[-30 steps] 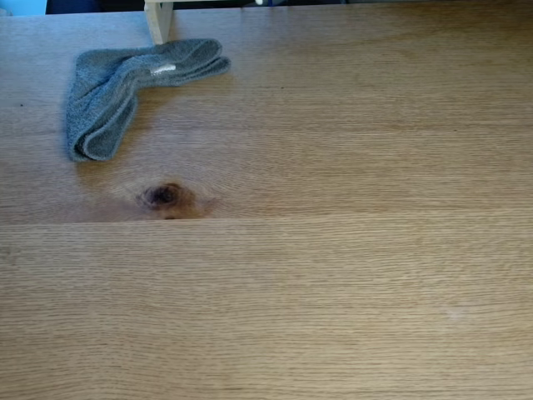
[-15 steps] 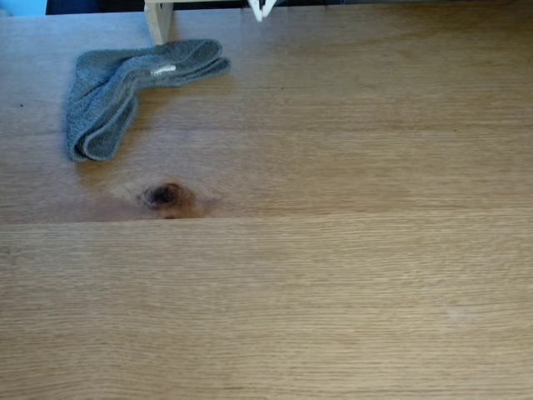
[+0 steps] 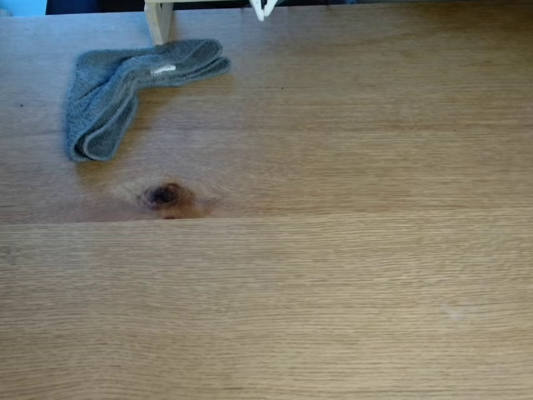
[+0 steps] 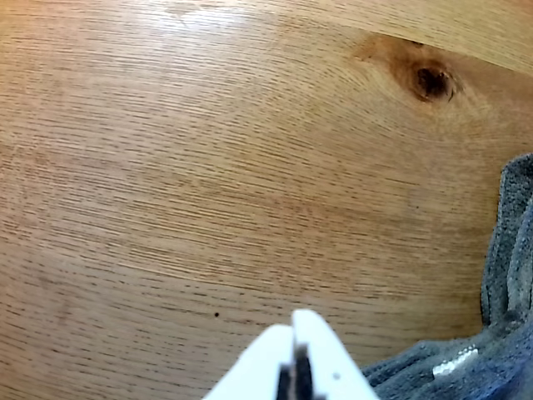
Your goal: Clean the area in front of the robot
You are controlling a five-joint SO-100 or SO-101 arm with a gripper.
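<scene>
The area (image 3: 333, 158) is a light oak tabletop with a dark oval knot (image 3: 165, 196) and a plank seam running across just below it. The robot's gripper (image 3: 263, 10) pokes in at the top edge of the fixed view, its white pointed tips pressed together. In the wrist view the gripper (image 4: 296, 329) is shut with nothing between its fingers, hovering above bare wood. The knot (image 4: 431, 81) appears at the upper right there. Most of the arm is out of frame.
A crumpled grey terry cloth (image 3: 125, 87) lies at the back left, left of the gripper tips; its edge with a white label (image 4: 500, 342) lies at the wrist view's lower right. A pale wooden post (image 3: 158, 21) stands behind the cloth.
One second ago the gripper tips were not in the fixed view; they have since come in at the top edge and held still. The cloth has not moved.
</scene>
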